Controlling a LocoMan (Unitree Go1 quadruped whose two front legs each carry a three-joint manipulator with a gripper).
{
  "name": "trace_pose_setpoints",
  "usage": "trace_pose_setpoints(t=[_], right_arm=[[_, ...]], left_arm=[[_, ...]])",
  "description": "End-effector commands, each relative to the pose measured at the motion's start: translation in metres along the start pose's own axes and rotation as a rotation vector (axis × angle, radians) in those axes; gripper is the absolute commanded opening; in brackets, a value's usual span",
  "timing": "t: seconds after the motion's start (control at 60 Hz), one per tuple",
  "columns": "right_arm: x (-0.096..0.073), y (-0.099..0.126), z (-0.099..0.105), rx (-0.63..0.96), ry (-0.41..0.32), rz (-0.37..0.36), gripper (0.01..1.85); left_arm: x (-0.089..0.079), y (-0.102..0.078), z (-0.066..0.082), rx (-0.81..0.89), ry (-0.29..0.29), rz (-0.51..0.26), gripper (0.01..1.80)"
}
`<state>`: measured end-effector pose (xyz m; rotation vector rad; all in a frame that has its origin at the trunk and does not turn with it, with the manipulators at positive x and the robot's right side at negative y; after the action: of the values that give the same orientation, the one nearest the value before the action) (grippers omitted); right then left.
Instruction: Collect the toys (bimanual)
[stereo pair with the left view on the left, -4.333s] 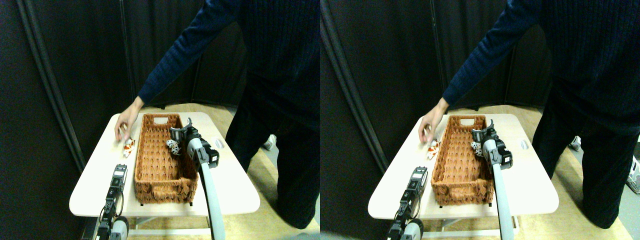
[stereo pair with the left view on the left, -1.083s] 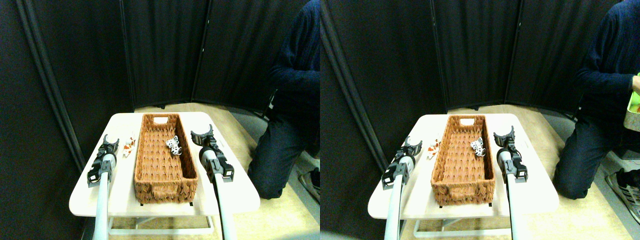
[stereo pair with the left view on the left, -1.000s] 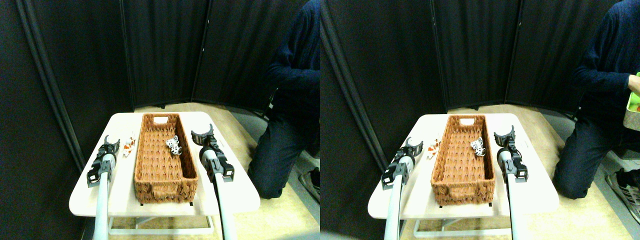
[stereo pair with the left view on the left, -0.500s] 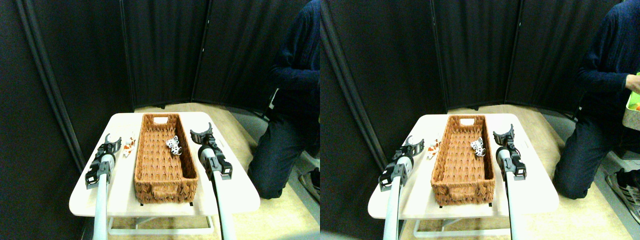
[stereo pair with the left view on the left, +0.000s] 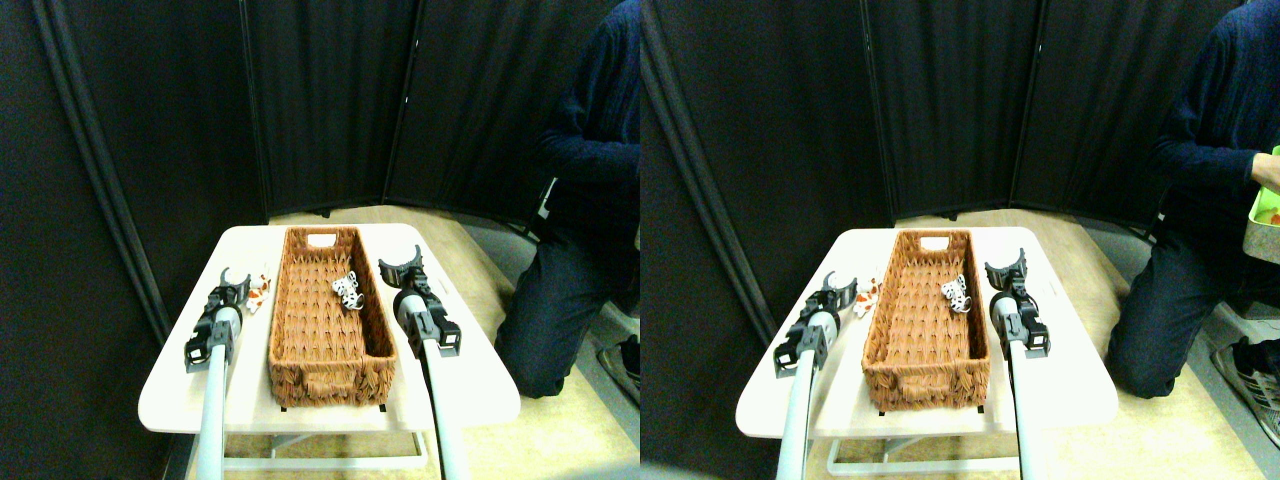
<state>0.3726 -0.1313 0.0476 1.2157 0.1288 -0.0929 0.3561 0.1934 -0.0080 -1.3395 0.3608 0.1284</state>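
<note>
An orange and white striped toy (stereo pair with the left view on the left: 259, 292) lies on the white table (stereo pair with the left view on the left: 180, 385), left of the long brown wicker basket (stereo pair with the left view on the left: 326, 312). My left gripper (stereo pair with the left view on the left: 236, 282) stands open just left of that toy, its jaws spread and nearly touching it. A white toy with black spots (stereo pair with the left view on the left: 347, 290) rests inside the basket against its right wall. To the right of the basket, my right gripper (stereo pair with the left view on the left: 403, 267) is open and holds nothing.
A person in dark blue clothes (stereo pair with the left view on the left: 585, 200) stands at the right, off the table. Black curtain panels (stereo pair with the left view on the left: 330, 100) close off the back. The table's front edge (stereo pair with the left view on the left: 330, 425) lies near my arms.
My left gripper has moved right and forward, closing on the orange toy. The right gripper has barely shifted. The person, who had earlier reached over the table, stays standing at the right.
</note>
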Motion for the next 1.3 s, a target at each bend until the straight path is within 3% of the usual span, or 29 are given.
trace_pose_setpoints(t=[0.017,0.1,0.333,0.633,0.8,0.9,1.3], right_arm=[[0.0,0.006,0.001,-0.002,-0.016,0.028,0.68],[-0.001,0.006,0.002,-0.001,-0.015,0.029,0.68],[-0.001,0.005,0.002,-0.018,-0.014,0.04,0.69],[0.003,0.004,0.003,-0.028,-0.028,0.032,0.69],[0.005,0.002,0.005,-0.044,-0.027,0.034,0.71],[0.005,0.003,0.006,-0.035,-0.034,0.034,0.7],[0.003,0.004,0.004,-0.041,-0.022,0.053,0.72]], left_arm=[[0.006,-0.005,-0.007,-0.03,0.019,-0.033,0.35],[0.007,-0.002,-0.008,-0.022,0.005,-0.02,0.35],[0.004,0.002,-0.027,-0.025,0.026,-0.02,0.37],[0.004,-0.005,-0.025,-0.013,0.042,0.0,0.43],[0.013,0.001,-0.017,0.013,0.032,0.05,0.45],[0.02,0.004,-0.013,0.002,0.062,0.06,0.49],[0.034,0.009,-0.025,-0.02,0.069,0.077,0.45]])
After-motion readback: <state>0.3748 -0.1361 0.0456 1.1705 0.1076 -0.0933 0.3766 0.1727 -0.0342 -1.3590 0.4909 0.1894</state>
